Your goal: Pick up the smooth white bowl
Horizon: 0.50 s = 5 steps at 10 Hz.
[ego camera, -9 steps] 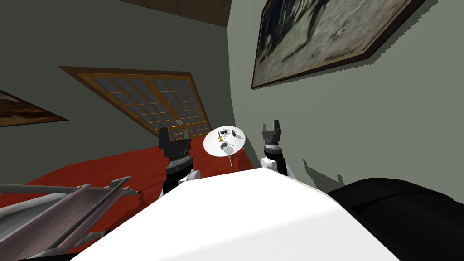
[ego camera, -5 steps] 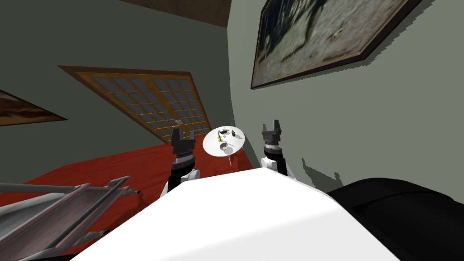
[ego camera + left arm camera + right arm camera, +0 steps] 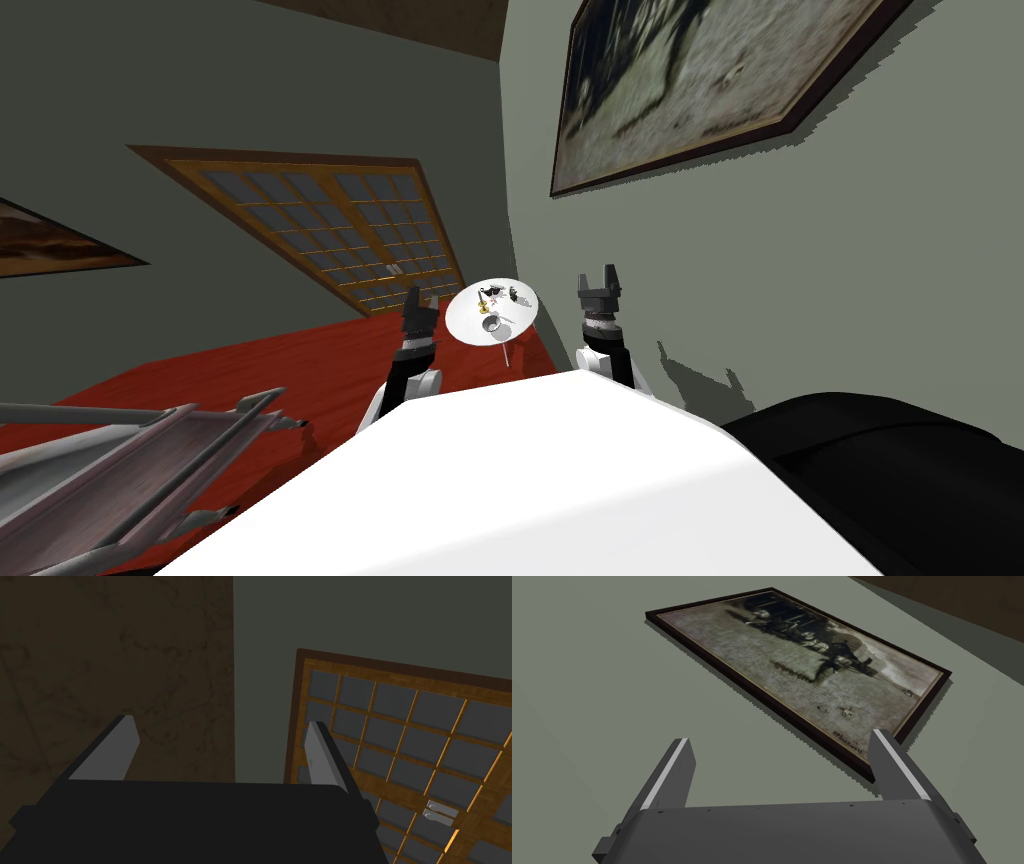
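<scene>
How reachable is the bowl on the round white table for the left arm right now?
Probably not yet. The left gripper is open but points away from the round table, not down at the bowl. Nothing seems to block the way, but the table looks some way ahead, so I likely need to move closer first.

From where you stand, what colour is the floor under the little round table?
The floor is deep red, clearest in the head view.
</scene>
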Motion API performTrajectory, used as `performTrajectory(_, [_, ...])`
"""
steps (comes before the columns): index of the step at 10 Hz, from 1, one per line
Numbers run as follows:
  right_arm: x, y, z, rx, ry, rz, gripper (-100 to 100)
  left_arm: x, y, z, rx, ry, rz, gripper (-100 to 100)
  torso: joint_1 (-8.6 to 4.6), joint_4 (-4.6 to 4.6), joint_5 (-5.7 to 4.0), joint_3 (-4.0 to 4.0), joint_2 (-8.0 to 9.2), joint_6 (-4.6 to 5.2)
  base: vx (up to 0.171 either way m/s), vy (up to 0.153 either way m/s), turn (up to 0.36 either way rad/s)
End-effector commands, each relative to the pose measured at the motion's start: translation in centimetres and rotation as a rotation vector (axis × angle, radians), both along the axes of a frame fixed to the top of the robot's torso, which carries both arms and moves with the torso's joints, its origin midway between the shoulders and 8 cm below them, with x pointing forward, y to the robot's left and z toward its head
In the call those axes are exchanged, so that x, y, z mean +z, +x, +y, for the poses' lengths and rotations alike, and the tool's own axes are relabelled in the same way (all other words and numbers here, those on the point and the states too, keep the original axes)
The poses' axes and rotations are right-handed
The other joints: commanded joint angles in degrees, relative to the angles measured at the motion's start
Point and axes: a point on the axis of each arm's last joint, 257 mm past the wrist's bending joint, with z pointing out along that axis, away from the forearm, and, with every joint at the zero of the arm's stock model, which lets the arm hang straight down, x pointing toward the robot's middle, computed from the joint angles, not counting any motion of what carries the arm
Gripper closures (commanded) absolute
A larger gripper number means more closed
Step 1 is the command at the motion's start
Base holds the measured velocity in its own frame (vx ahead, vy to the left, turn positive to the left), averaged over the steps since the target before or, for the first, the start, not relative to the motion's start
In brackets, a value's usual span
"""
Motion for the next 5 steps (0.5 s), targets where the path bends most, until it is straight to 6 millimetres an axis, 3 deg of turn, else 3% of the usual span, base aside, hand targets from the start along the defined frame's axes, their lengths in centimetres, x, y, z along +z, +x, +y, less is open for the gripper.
performTrajectory(1, [0.0,0.0,0.0,0.000,0.000,0.000,0,-2.0,1.9,0.4,0.010,0.016,0.066,-100,0.00,0.00,0.00,0.00,0.00,0.00,-0.006,-0.056,0.006])
performTrajectory(2, [0.0,0.0,0.0,0.000,0.000,0.000,0,-2.1,1.9,0.4,0.011,0.016,0.071,-100,-0.04,0.00,-0.01,0.00,-0.01,0.00,-0.001,-0.037,0.004])
performTrajectory(5, [0.0,0.0,0.0,0.000,0.000,0.000,0,-5.3,4.5,1.4,0.030,0.033,0.168,-100,0.04,0.00,0.00,0.00,-0.01,-0.01,-0.003,-0.034,0.004])
